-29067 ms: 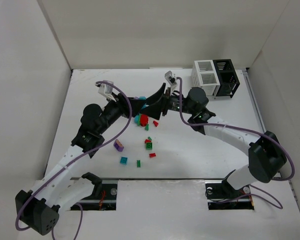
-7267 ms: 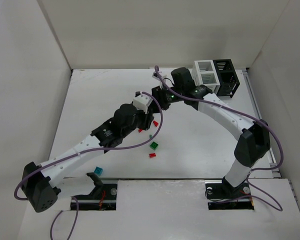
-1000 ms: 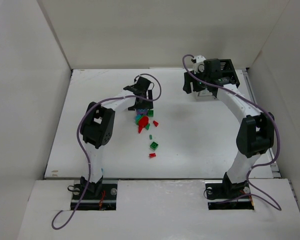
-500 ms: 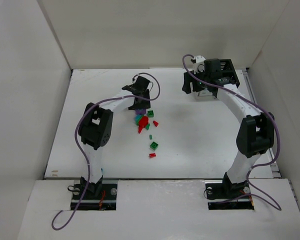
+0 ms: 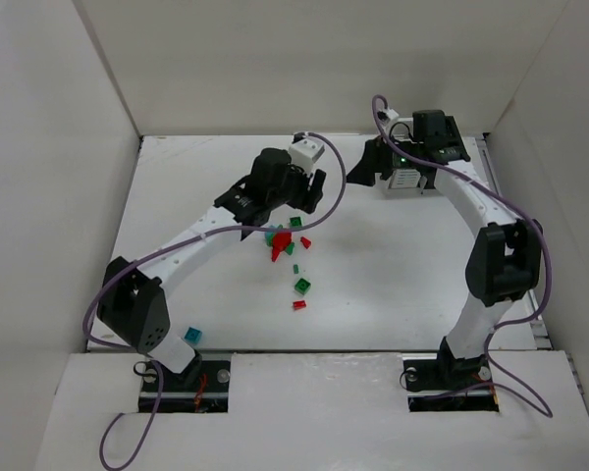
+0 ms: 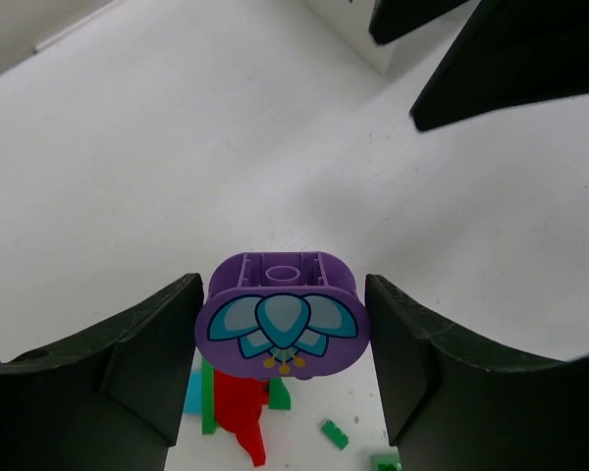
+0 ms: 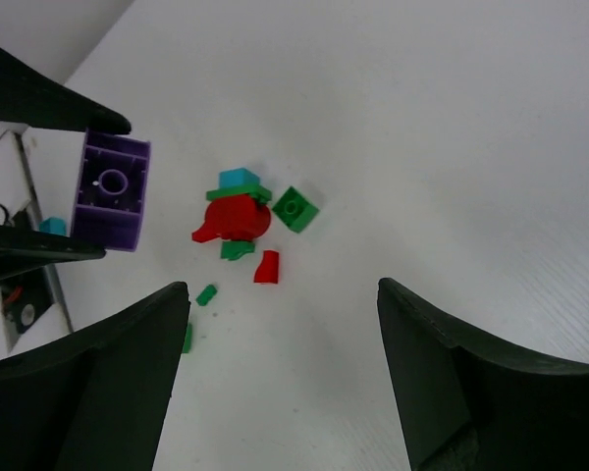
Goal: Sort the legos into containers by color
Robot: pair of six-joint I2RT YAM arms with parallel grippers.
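Overhead, the left arm point(image 5: 187, 245) stretches from its base in a long diagonal toward mid-table. The left hand point(image 5: 296, 194) hangs tilted at its end, just above and behind the pile of legos point(image 5: 281, 242). Its fingers point(image 6: 128, 368) stand at a middling width, pressed against both sides of a purple brick point(image 6: 282, 316), which is held clear of the table point(image 5: 393, 275).

Only the left wrist view shows the brick's printed face, a teal petal pattern on a rounded front. The right wrist view catches it from another side: a ribbed hollow face with a ring in it, clamped between the left hand's black fingers. The top view barely shows the brick at all.

Further right, the right arm point(image 5: 468, 206) rises from its base to an elbow at the right edge, then reaches toward the table's far right. The right hand point(image 7: 282, 294) points leftward at the pile and at the left hand, fingers spread wide with nothing between them. Just beneath its wrist sits a white bin point(image 5: 409, 182), partly covered; what stands to that bin's right is hidden by the arm.

Counted from the top view, there is one purple brick in the left hand. Below that hand lie three red pieces, at least four green and one teal, though overlaps in the pile leave the greens uncertain. One more teal brick point(image 5: 192, 336) lies well apart, near the left arm's base.
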